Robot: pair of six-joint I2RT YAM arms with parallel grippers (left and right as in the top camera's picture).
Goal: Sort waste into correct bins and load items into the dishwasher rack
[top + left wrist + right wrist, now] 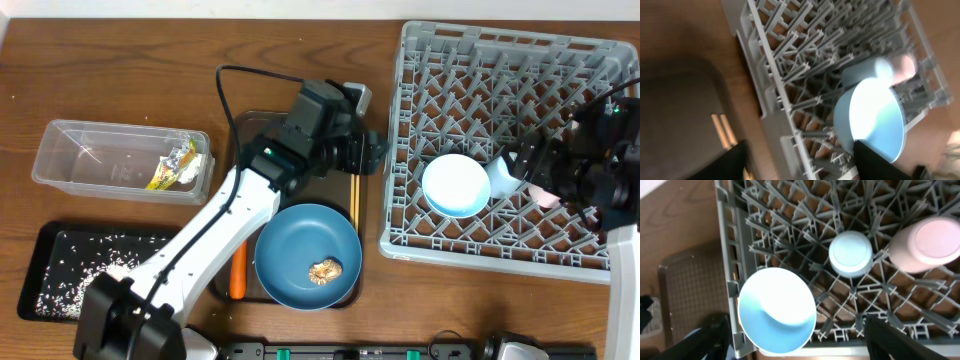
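Chopsticks (354,197) lie flat on brown tray (690,295), long axis near-far, just right of plate (295,245). Carrot (238,272) also runs near-far. Bowl (456,186), blue cup (850,253) and pink cup (927,242) sit in rack (500,60). Left tool (802,160) spread, empty. Right tool (800,332) spread, empty. Wooden bench (100,70).

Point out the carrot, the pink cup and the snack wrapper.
orange carrot (237,272), overhead view, middle of its length.
small pink cup (932,242), right wrist view, centre of its round end.
yellow-green snack wrapper (170,170), overhead view, its yellow middle.
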